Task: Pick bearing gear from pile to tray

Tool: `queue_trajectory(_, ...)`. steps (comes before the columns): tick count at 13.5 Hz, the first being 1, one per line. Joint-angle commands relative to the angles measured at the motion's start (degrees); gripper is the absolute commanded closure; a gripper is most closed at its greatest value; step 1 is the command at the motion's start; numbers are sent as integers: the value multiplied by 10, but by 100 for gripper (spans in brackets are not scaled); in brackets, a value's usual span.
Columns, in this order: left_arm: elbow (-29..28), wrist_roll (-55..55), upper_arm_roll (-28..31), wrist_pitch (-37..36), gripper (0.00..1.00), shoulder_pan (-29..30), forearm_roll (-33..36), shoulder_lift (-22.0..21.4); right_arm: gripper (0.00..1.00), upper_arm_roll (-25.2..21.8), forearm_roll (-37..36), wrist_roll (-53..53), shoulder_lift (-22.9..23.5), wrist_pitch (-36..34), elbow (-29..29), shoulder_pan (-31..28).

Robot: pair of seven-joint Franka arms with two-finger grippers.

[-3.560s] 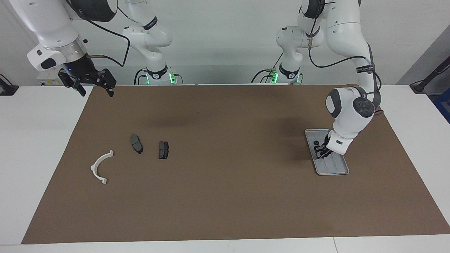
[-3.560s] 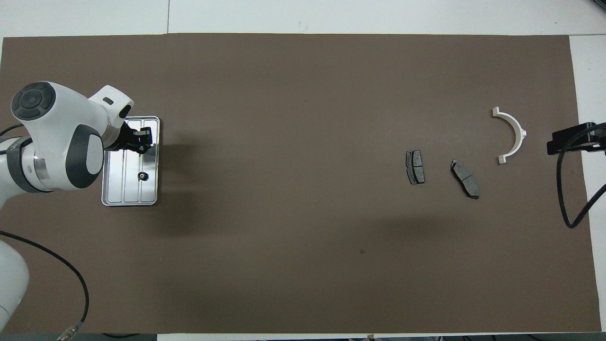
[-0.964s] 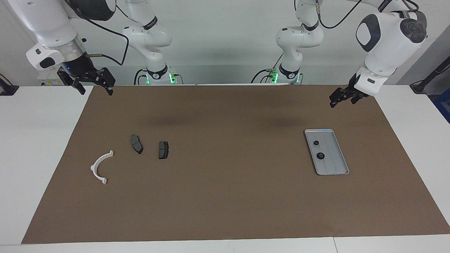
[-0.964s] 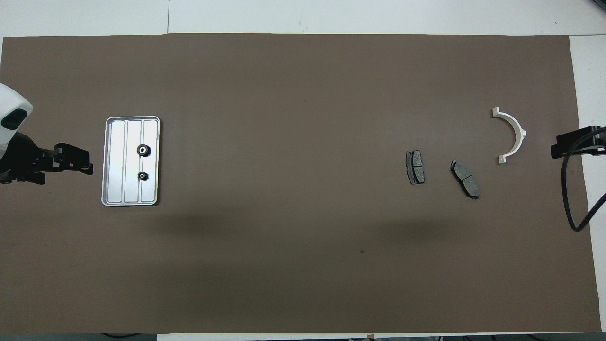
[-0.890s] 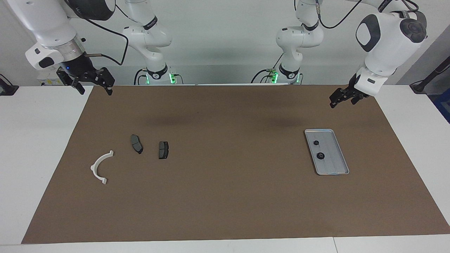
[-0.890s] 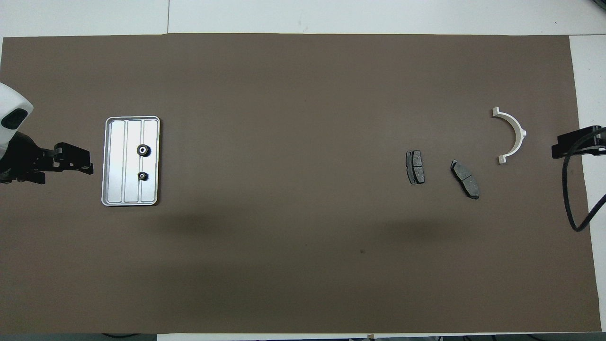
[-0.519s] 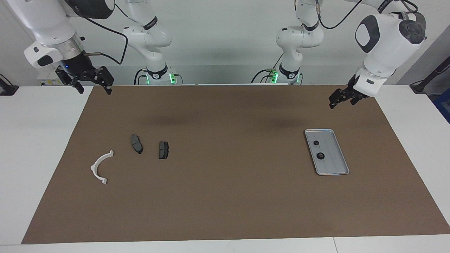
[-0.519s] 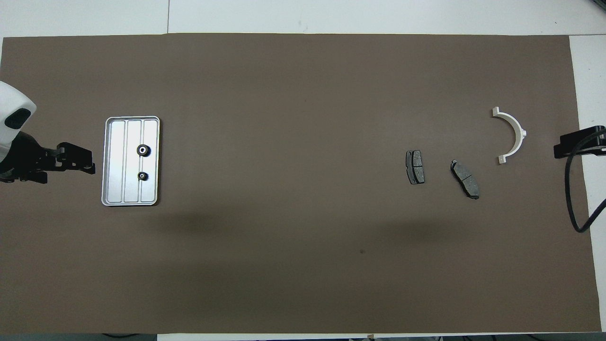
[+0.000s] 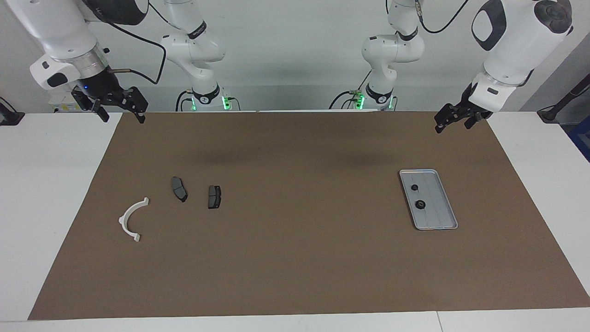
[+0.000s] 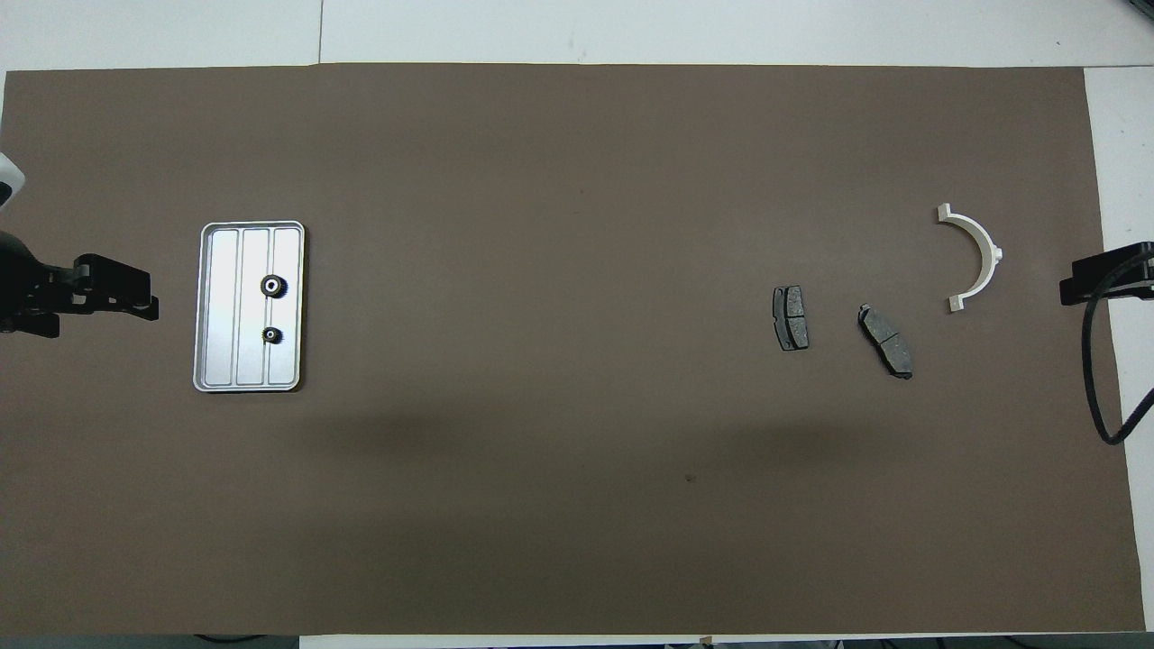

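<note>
Two bearing gears (image 9: 420, 204) (image 9: 414, 187) lay in the tray (image 9: 443, 216), one nearer the robots than the other. The tray sat on the brown mat (image 9: 295, 258) toward the left arm's end of the bench. Well apart from the tray, toward the right arm's end, lay two brake pads (image 9: 179, 188) (image 9: 214, 197) and a white arc (image 9: 132, 220). The left end effector (image 9: 454, 120) hung over the mat's edge, fingers apart, empty. The right end effector (image 9: 120, 110) waited likewise, fingers apart.
</note>
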Motion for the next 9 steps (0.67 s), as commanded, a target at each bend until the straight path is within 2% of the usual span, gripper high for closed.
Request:
queue_trajectory(1,21,6,4,-6,0,-6,-1,19,0,2,2,-10,-7,-12,0,-7)
queue_trajectory(9,7,6,4,52,0,-6,-1,18,0,0,6,-11,-7,-9,0,-6)
